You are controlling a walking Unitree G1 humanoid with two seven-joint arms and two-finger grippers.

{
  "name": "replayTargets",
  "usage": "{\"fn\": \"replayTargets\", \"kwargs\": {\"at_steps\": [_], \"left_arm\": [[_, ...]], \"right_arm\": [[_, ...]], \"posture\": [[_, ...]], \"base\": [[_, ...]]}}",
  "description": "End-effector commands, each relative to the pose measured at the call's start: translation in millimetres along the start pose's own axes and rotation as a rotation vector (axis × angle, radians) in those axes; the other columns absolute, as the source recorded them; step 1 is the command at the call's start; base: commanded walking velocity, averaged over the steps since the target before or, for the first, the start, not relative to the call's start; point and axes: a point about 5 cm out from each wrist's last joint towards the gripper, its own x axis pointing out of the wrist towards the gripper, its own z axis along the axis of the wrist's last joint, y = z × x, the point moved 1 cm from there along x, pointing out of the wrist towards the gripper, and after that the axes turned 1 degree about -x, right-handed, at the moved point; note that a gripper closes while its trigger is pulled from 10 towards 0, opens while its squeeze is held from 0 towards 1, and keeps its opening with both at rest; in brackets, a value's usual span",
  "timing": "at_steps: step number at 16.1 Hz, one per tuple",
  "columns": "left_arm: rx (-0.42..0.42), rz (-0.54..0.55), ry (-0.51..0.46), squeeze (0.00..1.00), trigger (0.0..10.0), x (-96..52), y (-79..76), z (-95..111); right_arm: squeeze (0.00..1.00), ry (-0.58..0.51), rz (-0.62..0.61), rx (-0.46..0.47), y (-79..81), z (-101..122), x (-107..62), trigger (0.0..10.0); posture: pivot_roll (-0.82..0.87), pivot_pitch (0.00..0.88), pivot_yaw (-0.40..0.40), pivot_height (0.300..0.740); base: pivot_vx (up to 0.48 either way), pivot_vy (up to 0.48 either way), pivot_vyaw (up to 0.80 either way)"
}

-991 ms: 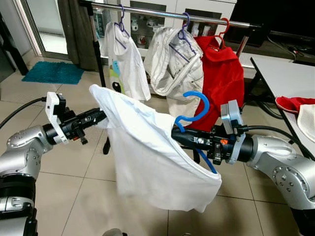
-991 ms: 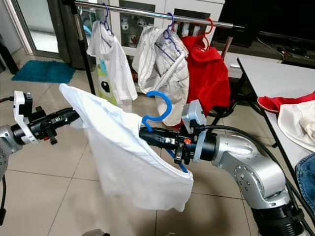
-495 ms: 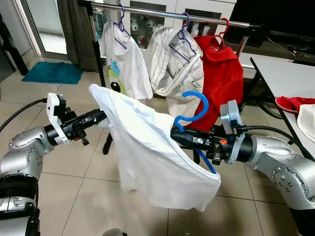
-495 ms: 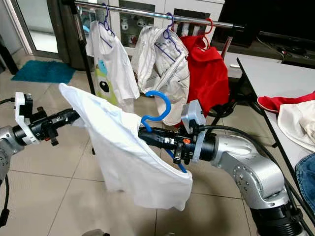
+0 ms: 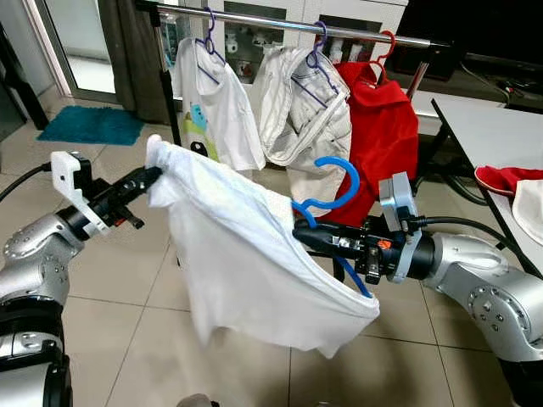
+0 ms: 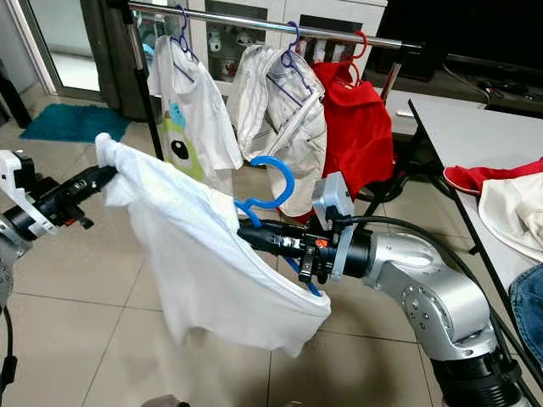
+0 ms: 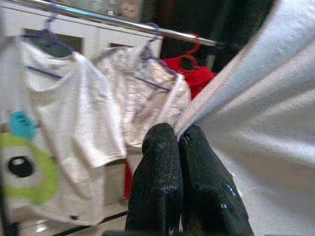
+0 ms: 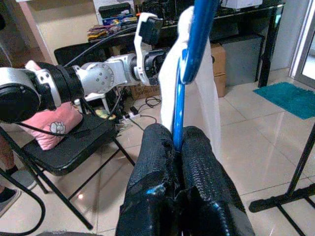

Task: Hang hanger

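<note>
Behind, 3 garments are hung on the clothes rail (image 5: 280,20). The white shirt (image 5: 246,254) has been pulled farther left and higher by the left gripper (image 5: 149,176), pinched shut on its edge. The blue hanger (image 5: 333,197) is kept clamped in the right gripper (image 5: 299,235).

No legible text or labels anywhere

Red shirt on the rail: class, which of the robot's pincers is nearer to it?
Right. The right pincer, shut on the blue hanger, sits just in front of the red shirt; the left pincer pinches the white shirt farther left.
</note>
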Motion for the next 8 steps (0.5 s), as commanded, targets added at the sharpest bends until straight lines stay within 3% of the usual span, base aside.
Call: {"fn": "replayTargets", "kwargs": {"at_steps": [1,7,8], "left_arm": [[0.036,0.051,-0.013,0.0,0.0,0.1,6.7,7.5],[0.077,0.31,-0.053,0.0,0.0,-11.0,31.6,13.9],[0.067,0.405,-0.097,0.0,0.0,-15.3,39.6,18.9]], "right_arm": [[0.0,-0.019,0.014,-0.045,1.3,9.8,-0.6,10.0],[0.0,-0.015,-0.003,-0.041,0.0,8.9,-1.8,10.0],[0.0,-0.015,-0.007,-0.041,-0.5,8.9,-2.4,10.0]], "posture": [[-0.1,0.0,-0.046,0.74],[-0.1,0.0,-0.047,0.74],[-0.1,0.0,-0.047,0.74]], "base": [[0.0,0.0,0.0],[0.0,0.0,0.0],[0.0,0.0,0.0]]}}
